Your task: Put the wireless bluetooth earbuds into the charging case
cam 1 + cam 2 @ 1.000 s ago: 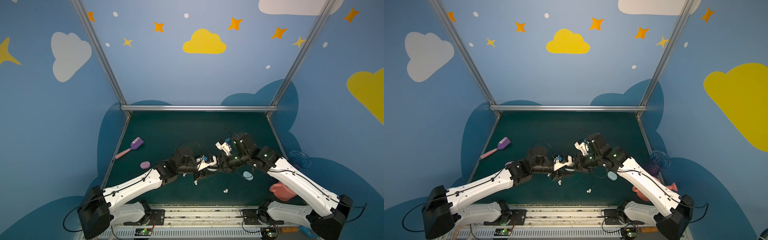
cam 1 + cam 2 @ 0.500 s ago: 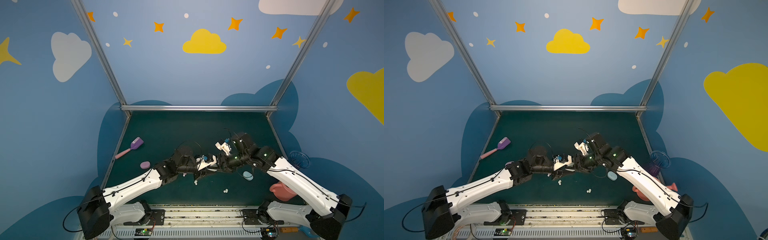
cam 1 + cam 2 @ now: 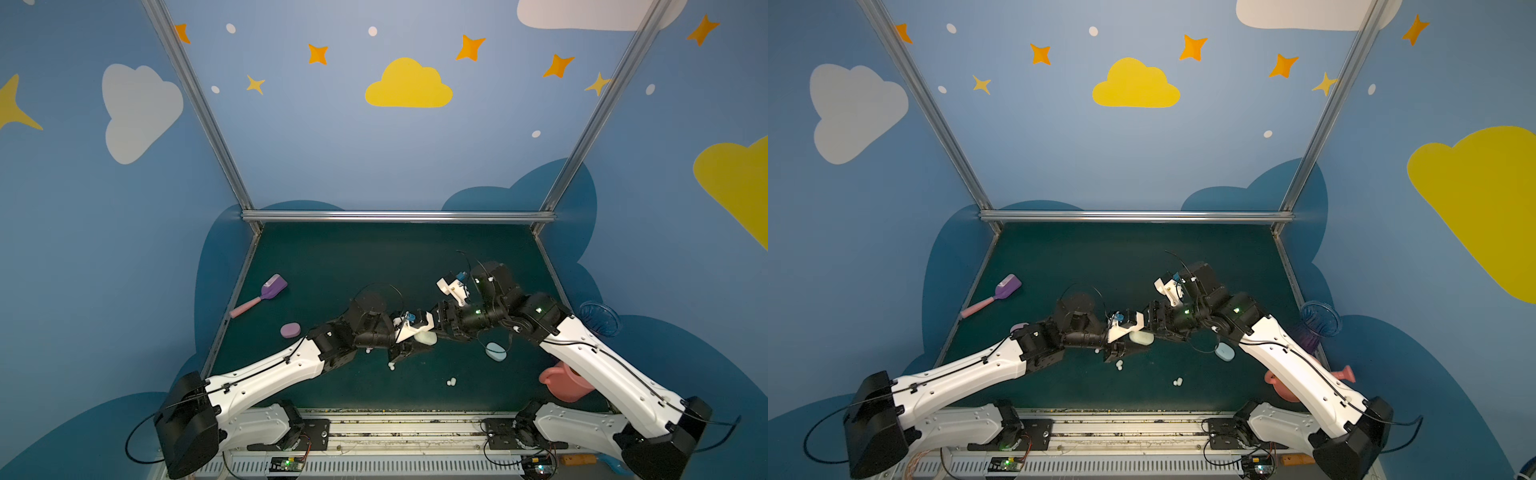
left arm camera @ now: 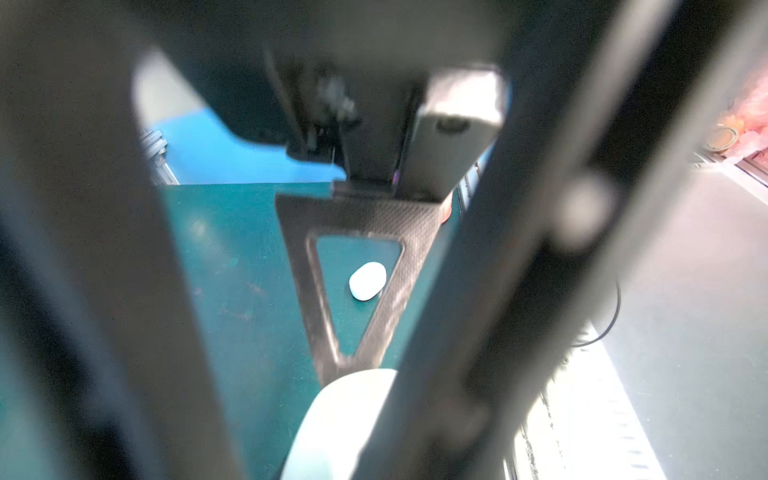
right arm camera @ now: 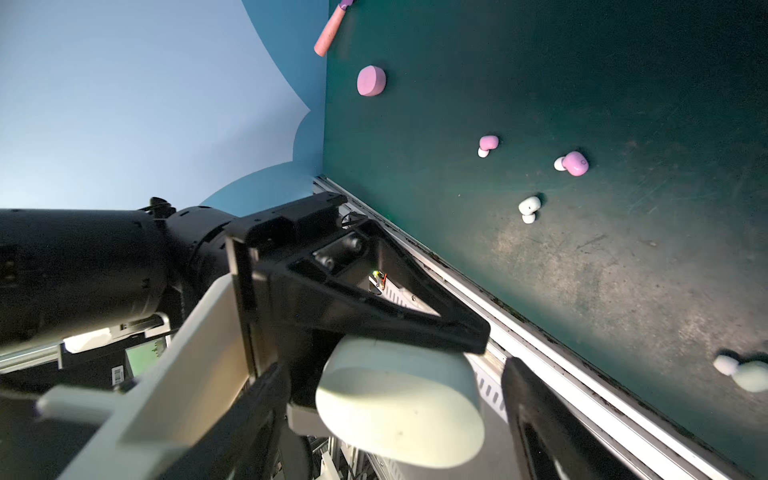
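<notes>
Clamping the mint charging case (image 5: pixel 399 407), left pincer (image 3: pixel 415 345) half hides it; right pincer (image 3: pixel 441 328) stands apart, tips indistinct.

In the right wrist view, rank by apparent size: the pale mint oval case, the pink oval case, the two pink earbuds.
1. pale mint oval case, inflated by nearness to the camera.
2. pink oval case.
3. pink earbuds: the right one looks bigger than the left one.

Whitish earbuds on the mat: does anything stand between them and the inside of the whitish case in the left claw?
Yes, it seems: the whitish case, clamped in the left claw, looks shut in the right wrist view, no opening showing, so it bars its own inside. The whitish earbuds lie uncovered on the mat.
</notes>
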`<action>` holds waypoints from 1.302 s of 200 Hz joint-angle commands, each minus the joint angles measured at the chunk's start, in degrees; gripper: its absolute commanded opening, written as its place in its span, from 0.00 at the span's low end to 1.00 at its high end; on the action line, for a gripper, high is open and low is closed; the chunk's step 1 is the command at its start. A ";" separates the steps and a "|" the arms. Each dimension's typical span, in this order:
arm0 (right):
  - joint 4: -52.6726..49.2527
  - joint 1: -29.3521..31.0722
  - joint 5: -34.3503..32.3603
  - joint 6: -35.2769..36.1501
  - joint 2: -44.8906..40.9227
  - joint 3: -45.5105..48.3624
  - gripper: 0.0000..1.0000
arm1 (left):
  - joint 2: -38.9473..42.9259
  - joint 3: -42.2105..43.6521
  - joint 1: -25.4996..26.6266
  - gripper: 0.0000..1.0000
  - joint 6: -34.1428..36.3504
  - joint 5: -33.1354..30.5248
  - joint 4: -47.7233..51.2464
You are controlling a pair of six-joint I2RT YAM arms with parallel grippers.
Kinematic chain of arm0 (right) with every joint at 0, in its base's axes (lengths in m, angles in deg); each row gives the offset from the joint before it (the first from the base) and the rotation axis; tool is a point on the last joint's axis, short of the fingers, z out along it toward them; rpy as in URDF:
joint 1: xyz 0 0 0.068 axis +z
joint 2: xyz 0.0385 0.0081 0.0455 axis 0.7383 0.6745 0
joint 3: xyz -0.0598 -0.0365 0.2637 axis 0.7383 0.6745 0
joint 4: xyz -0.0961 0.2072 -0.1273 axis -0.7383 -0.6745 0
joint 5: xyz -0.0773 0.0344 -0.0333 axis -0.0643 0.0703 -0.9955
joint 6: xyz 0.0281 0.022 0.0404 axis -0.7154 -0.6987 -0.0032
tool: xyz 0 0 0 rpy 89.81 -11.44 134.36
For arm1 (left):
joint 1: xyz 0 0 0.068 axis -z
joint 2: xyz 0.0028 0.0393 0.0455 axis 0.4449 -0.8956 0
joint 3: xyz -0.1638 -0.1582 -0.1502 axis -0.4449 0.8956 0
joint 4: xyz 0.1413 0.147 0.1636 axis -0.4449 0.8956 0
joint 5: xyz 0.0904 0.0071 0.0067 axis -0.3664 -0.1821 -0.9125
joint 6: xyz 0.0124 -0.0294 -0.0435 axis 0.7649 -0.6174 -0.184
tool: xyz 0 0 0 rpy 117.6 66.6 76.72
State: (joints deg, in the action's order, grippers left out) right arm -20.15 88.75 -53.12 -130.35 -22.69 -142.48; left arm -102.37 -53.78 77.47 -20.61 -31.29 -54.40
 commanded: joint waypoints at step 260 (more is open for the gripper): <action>-4.97 12.10 -24.49 43.64 -13.51 3.23 0.96 | -4.81 -2.73 0.11 0.15 -15.08 17.44 -7.27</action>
State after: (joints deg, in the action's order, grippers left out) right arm -27.05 99.49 -74.23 -88.15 -37.03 -138.59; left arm -107.01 -54.59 77.47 -36.00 -15.36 -61.61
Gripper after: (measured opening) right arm 0.959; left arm 0.396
